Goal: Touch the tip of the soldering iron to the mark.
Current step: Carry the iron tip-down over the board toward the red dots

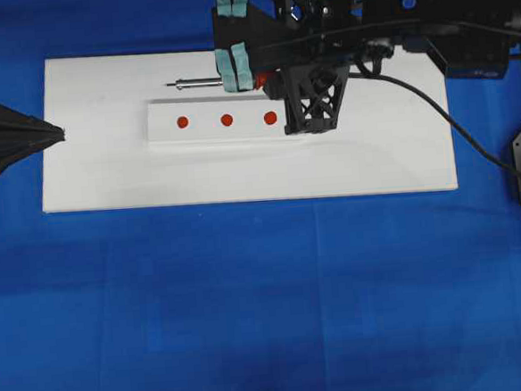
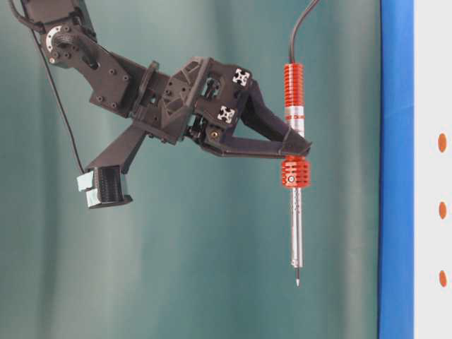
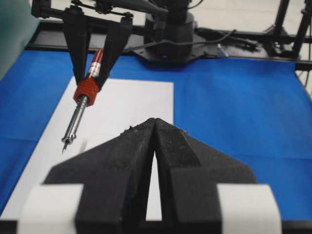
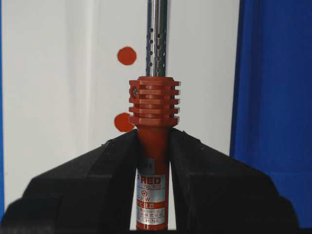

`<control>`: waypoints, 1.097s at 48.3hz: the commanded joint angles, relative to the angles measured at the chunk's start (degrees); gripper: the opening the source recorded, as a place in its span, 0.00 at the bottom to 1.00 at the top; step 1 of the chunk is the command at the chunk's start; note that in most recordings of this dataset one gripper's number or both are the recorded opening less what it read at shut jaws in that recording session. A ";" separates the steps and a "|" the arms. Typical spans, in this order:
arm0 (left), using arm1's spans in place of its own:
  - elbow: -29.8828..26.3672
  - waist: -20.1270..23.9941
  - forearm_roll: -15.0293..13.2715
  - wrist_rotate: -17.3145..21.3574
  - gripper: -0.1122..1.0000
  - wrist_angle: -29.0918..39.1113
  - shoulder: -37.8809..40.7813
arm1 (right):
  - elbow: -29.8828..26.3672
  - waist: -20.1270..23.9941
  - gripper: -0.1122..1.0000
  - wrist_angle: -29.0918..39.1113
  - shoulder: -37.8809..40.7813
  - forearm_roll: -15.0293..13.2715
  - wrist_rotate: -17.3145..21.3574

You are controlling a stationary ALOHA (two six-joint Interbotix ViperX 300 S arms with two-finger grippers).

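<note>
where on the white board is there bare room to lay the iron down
Free: the board between the dot strip and its near edge, and left of the strip. Crowded: the far edge, where the right gripper holds the soldering iron.

I see blue table, white board lying flat on it, white strip with three red dots on board

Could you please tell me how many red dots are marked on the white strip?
3, in a row along the white strip in the overhead view: left red dot, middle red dot, right red dot beside the right gripper's frame, which might hide another.
</note>
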 commanded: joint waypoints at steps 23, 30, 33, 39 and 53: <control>-0.53 0.00 0.09 0.00 0.10 -0.35 0.62 | -2.90 -0.18 0.16 14.85 -1.32 0.70 -0.88; -0.53 0.00 0.09 0.00 0.10 -0.35 0.62 | -2.90 -0.18 0.16 16.08 -1.32 0.70 -0.79; -0.62 0.00 0.09 0.00 0.10 -0.35 0.62 | -2.99 -0.18 0.16 15.73 -1.23 0.70 -0.79; -0.62 0.00 0.09 0.09 0.10 -0.35 0.62 | -3.08 -0.18 0.16 14.85 -1.23 0.70 -0.79; -0.62 0.00 0.09 0.00 0.10 -0.35 0.62 | -2.99 -0.18 0.16 14.77 -1.23 0.70 -0.70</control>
